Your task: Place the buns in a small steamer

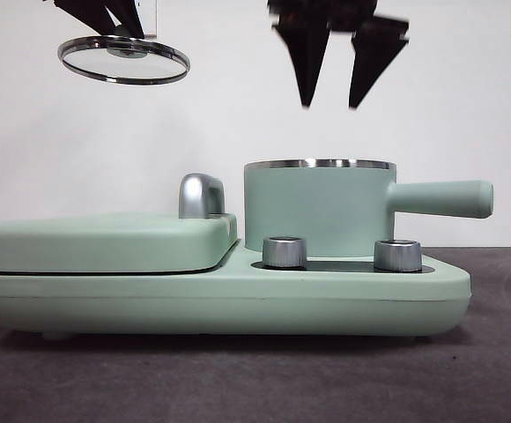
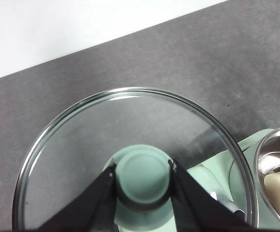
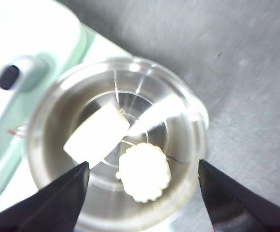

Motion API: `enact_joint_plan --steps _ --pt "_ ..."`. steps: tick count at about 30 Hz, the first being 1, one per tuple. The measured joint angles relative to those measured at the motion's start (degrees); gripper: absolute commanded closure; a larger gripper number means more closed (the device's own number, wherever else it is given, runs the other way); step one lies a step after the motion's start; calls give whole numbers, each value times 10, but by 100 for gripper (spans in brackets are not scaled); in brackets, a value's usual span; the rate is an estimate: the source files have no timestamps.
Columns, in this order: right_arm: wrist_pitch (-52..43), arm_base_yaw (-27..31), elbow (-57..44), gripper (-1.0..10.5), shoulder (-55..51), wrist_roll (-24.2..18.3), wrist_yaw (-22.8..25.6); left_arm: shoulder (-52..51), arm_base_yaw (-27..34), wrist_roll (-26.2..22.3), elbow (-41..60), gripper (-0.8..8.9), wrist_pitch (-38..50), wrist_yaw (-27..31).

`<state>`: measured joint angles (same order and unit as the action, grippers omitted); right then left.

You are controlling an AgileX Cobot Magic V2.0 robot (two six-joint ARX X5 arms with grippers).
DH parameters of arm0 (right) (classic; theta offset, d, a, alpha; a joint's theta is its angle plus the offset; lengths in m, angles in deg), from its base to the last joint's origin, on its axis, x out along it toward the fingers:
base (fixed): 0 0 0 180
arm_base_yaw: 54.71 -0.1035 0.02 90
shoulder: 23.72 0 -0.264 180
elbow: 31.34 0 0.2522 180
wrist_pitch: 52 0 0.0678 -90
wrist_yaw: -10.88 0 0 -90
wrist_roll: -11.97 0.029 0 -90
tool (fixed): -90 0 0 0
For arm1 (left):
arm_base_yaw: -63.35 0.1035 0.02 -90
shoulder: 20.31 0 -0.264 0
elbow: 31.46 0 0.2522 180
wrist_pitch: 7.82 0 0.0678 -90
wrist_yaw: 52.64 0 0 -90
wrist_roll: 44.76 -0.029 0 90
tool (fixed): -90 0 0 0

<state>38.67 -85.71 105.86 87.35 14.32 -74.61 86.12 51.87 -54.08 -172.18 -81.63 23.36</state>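
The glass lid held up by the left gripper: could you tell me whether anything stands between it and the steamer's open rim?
Nothing on the rim itself. The glass lid hangs off to the side in the left gripper, but the open right gripper hovers directly above the small steamer, over both buns inside, so it occupies the lid's way down.

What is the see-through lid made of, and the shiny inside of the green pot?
The lid looks like clear glass: the grey table shows through it. It has a bright metal rim and a matte green knob, probably plastic, gripped by the left gripper. The pot seems lined with polished steel, since its inside mirrors light around the two buns.
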Motion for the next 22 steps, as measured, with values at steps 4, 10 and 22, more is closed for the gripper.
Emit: enact_joint_plan --steps 4,10,22 --pt "0 0 0 589 -45 5 0 0 0 4 0 798 0 0" --pt "0 -7 -21 589 -164 21 0 0 -4 10 0 798 -1 0" --pt "-4 -89 -270 589 -468 71 33 0 -65 25 0 798 -1 -1"
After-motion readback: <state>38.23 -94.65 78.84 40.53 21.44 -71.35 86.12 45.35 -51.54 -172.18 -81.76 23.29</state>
